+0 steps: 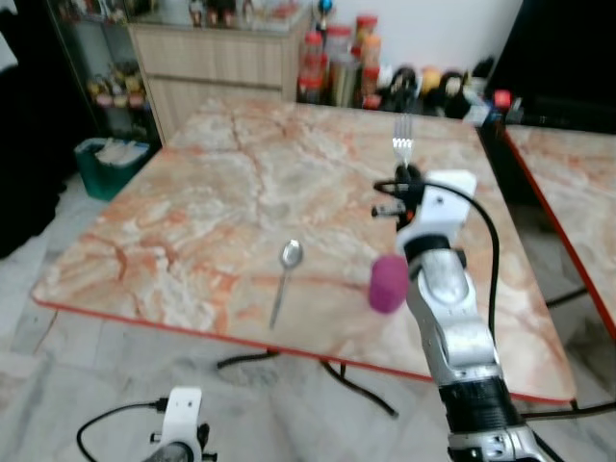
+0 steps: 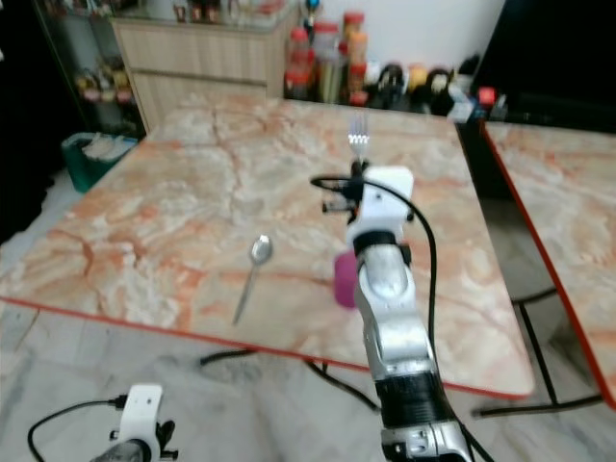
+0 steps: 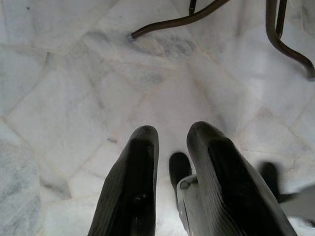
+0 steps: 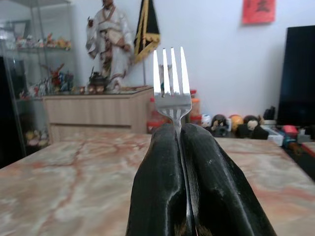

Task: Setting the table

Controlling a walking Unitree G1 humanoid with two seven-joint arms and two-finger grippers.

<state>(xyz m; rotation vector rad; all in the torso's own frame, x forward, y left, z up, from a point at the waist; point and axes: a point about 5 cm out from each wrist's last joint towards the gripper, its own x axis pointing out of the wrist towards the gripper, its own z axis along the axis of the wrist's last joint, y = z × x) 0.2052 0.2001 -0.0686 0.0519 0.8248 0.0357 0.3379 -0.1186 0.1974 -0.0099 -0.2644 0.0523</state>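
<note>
My right gripper (image 1: 408,175) is held out over the marble table (image 1: 192,221), shut on a silver fork (image 1: 402,144) whose tines point up and away; the fork (image 4: 171,88) rises from between the two black fingers (image 4: 162,187) in the right wrist view. A silver spoon (image 1: 286,274) lies on the table near the front edge, left of my right arm. A pink-purple cup (image 1: 387,283) stands beside the arm, partly hidden by it. My left gripper (image 3: 170,142) hangs low over the floor, its fingers slightly apart with nothing between them.
Bottles and jars (image 1: 337,63) stand beyond the table's far edge. A second marble table (image 1: 568,183) stands to the right. A wooden cabinet (image 1: 212,58) and a green bin (image 1: 111,164) are at the back left. Table legs (image 3: 197,17) cross the marble floor.
</note>
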